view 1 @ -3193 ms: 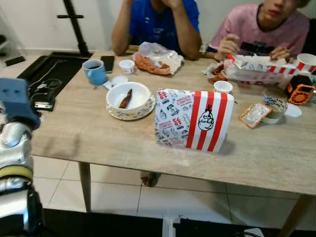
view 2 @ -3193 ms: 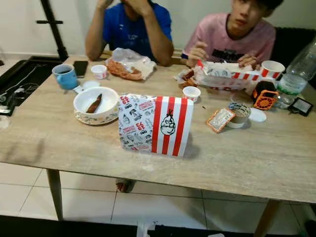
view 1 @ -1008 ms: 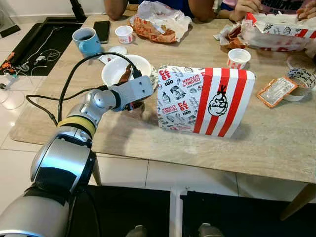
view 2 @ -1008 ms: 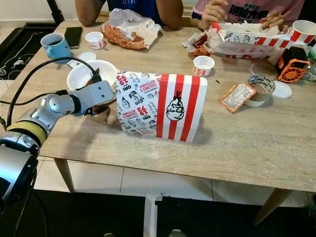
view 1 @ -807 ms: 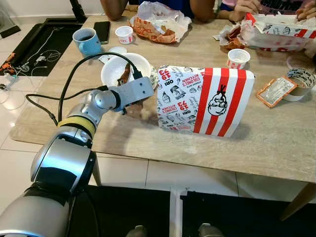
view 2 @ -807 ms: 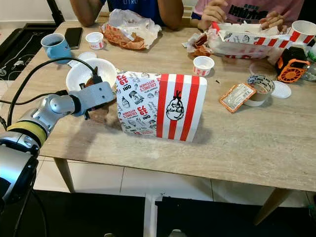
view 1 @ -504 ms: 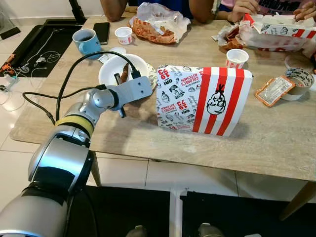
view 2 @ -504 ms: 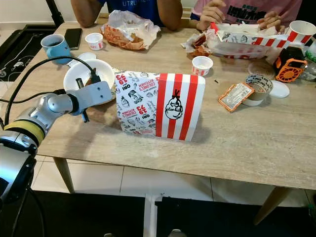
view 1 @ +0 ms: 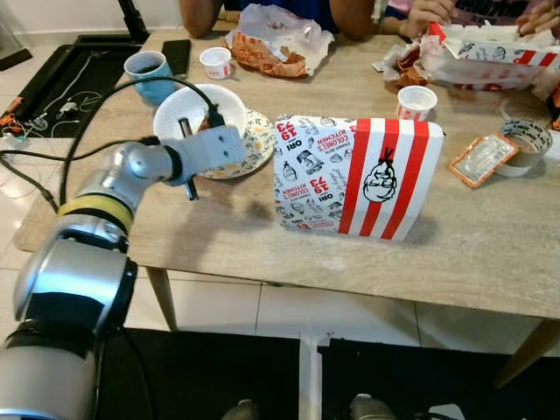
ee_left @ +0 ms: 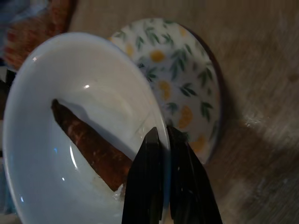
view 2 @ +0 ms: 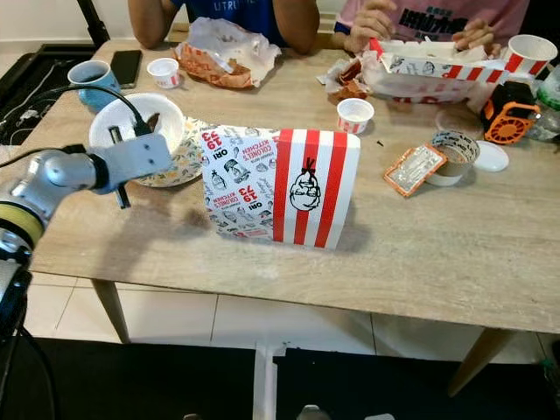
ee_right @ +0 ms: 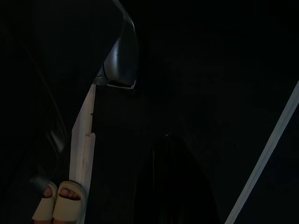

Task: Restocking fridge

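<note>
Left gripper (ee_left: 162,135): at the near rim of the white bowl, at about 9 o'clock from the striped carton; its two black fingers pressed together on the bowl's wall, one inside and one outside, clenched on the rim.
White bowl (view 1: 188,109): lifted off a floral plate (view 1: 254,140) at the table's 10 o'clock area; a brown piece of food (ee_left: 88,149) lies slanted inside it, close to the fingertips.
Striped carton (view 1: 354,178): red-and-white printed takeaway box, upright near the middle of the wooden table (view 1: 490,262), just beside the plate at its 3 o'clock.
Right gripper (ee_right: 175,186): hangs in the dark over the floor; whether the fingers are apart or closed, I cannot tell. A person's toes in pale sandals (ee_right: 58,205) show below.
Foil sachet (view 1: 478,159): at 2 o'clock from the carton, leaning against a small tub (view 1: 525,144).
Sauce cup (view 1: 416,101): at 1 o'clock, behind the carton.
Blue mug (view 1: 147,72): at 11 o'clock from the bowl, with a phone (view 1: 175,54) beyond it.
Far edge, 12 o'clock: crumpled food wrapper (view 1: 280,39), an open meal box (view 1: 490,61), and two seated people's arms (view 2: 293,22).
</note>
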Robot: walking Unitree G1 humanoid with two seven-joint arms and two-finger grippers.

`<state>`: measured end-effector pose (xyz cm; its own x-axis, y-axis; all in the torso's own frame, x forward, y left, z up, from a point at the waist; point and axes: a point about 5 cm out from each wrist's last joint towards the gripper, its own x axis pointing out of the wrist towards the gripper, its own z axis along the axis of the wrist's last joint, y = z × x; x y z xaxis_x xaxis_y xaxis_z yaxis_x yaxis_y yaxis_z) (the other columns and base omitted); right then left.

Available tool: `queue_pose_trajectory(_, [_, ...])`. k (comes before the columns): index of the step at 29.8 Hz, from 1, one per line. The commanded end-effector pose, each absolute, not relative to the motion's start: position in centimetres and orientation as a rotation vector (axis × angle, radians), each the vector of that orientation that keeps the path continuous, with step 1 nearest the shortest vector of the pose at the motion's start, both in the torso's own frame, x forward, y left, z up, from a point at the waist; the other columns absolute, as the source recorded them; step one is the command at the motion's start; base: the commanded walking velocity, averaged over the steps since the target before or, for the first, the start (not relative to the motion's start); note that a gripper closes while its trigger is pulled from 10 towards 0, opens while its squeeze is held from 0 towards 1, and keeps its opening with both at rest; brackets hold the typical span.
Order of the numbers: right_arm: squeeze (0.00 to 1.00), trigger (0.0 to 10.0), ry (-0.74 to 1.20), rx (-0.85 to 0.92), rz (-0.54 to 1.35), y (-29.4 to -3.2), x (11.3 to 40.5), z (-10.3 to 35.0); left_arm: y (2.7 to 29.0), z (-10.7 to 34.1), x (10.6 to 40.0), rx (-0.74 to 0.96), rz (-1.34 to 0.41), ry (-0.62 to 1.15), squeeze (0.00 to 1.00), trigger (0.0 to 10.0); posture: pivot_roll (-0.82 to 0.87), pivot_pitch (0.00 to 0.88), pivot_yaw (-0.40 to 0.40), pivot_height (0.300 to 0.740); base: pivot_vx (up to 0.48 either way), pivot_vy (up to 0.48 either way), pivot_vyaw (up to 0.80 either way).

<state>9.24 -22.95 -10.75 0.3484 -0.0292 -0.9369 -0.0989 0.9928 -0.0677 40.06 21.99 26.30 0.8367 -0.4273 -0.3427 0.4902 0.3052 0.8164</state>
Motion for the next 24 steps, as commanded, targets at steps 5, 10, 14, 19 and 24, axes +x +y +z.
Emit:
queue_pose_trajectory(5, [0.00,10.0,1.190,-0.097,0.059,-21.9,10.5,-10.7,25.1,28.3,38.5,1.088,-0.680,0.072,0.00,0.0,-0.08,0.097,0.077,0.740,0.000,0.000,0.00])
queue_pose_trajectory(10, [0.00,10.0,1.190,-0.093,0.048,-21.9,10.9,-10.6,29.9,27.5,36.6,1.190,-0.602,0.232,0.00,0.0,-0.07,0.075,0.080,0.740,0.000,0.000,0.00])
queue_pose_trajectory(14, [0.00,10.0,1.198,-0.092,0.035,-22.1,10.8,-10.6,32.9,27.0,34.8,1.123,-0.557,0.286,0.00,3.9,-0.06,0.060,0.084,0.740,0.000,0.000,0.00])
queue_pose_trajectory(19, [0.00,10.0,1.215,-0.087,0.011,-22.6,10.4,-10.6,36.1,25.2,32.2,1.040,-0.566,0.396,0.00,10.0,-0.04,0.042,0.080,0.740,0.000,0.000,0.00])
queue_pose_trajectory(24, [0.00,10.0,1.234,-0.092,0.020,-22.5,10.1,-10.7,36.3,22.6,31.1,0.961,-0.658,0.470,0.00,10.0,-0.03,0.035,0.077,0.740,0.000,0.000,0.00])
